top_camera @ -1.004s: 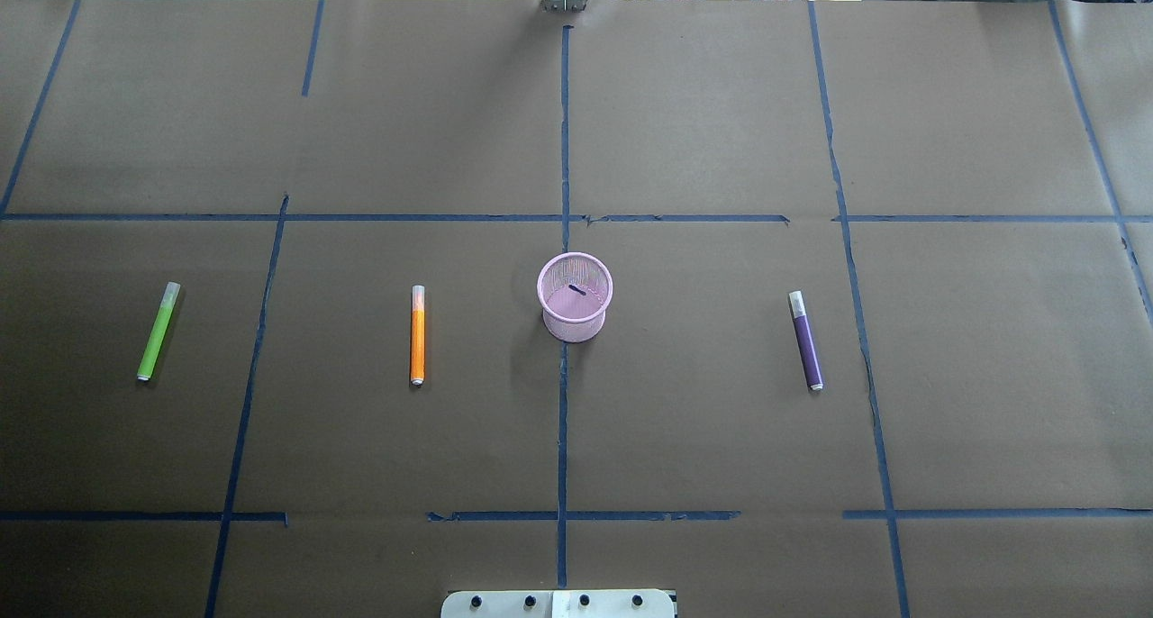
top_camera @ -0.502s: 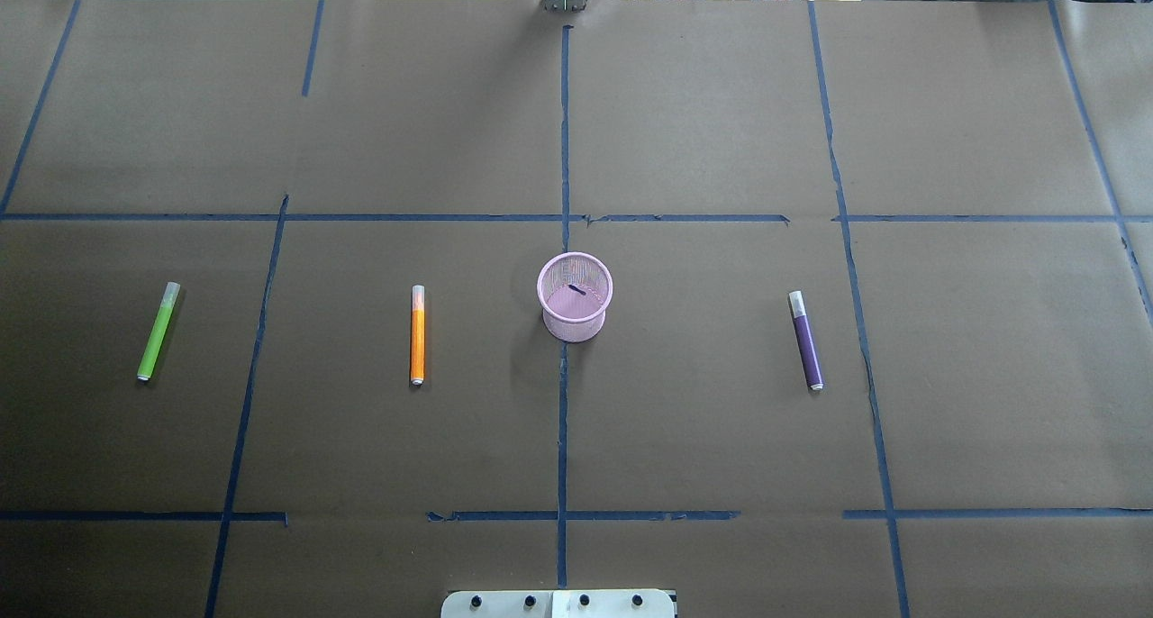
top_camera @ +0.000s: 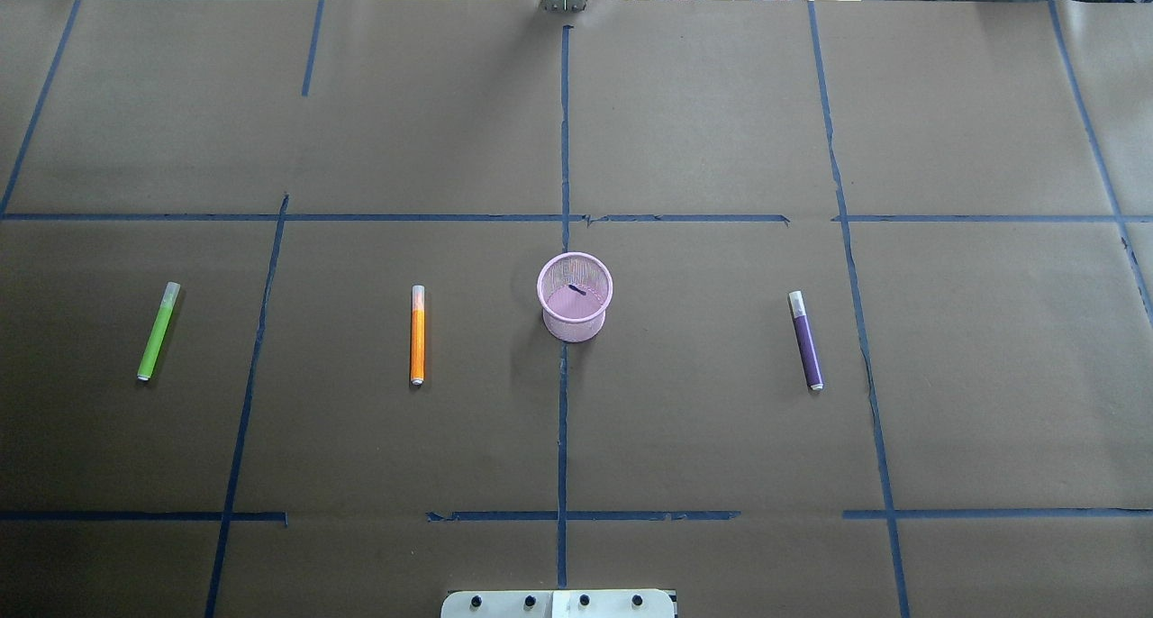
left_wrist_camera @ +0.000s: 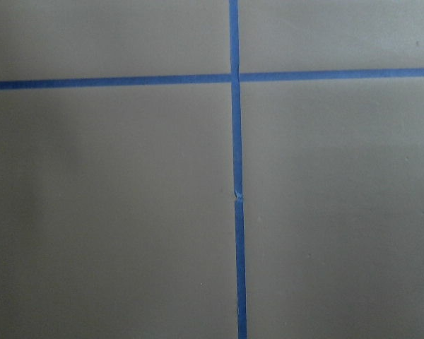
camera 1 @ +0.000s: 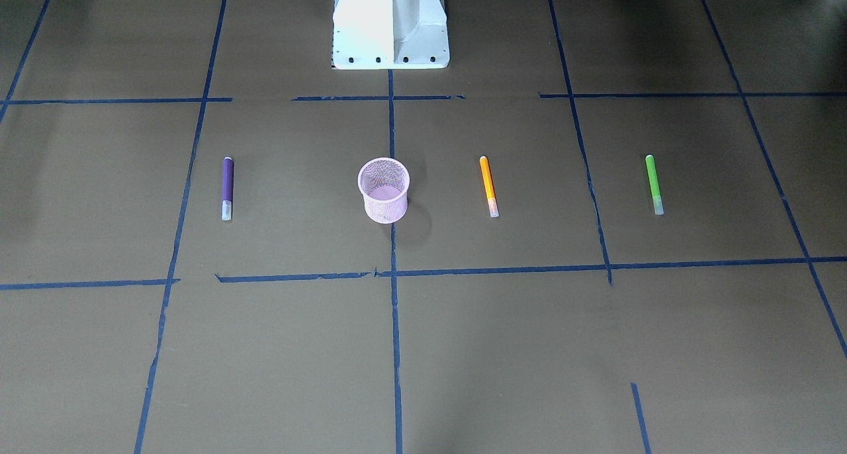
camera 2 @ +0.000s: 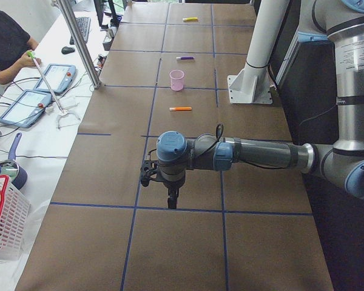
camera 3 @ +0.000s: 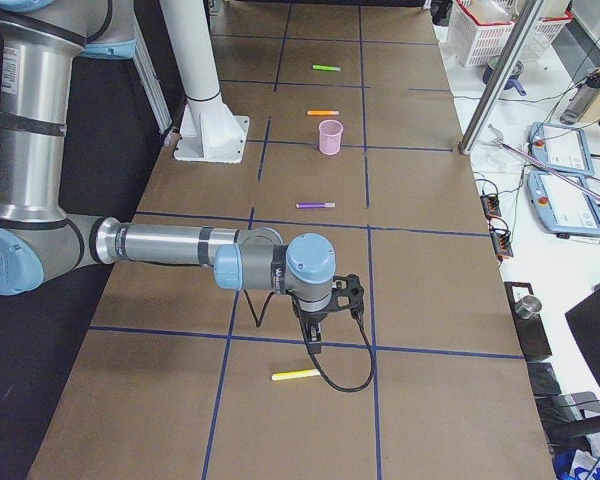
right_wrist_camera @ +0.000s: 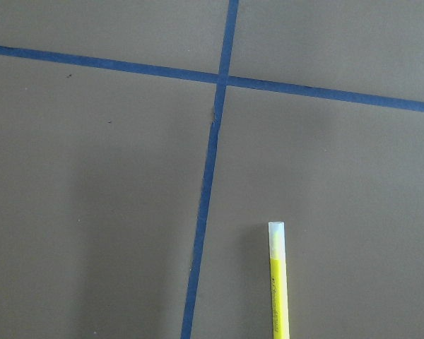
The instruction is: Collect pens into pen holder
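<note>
The small round pink wire-mesh cup (top_camera: 573,328) stands upright on the brown paper-covered table (top_camera: 703,420), on the middle blue tape line (top_camera: 562,438). Seen from overhead, the slim orange pen (top_camera: 417,334) lies flat at the cup's 9 o'clock; the slim green pen (top_camera: 158,331) lies further out the same way; the slim purple pen (top_camera: 806,340) lies at its 3 o'clock. All three are apart from the cup, whitish caps toward 12 o'clock.

The left gripper (camera 2: 171,200) hangs pointing down over the paper, well apart from the pens; whether its fingers are apart or together I cannot tell. The right gripper (camera 3: 313,343) hangs likewise, finger state also unclear; a slim yellow pen (right_wrist_camera: 278,282) lies near it, at 5 o'clock in the right wrist view.
</note>
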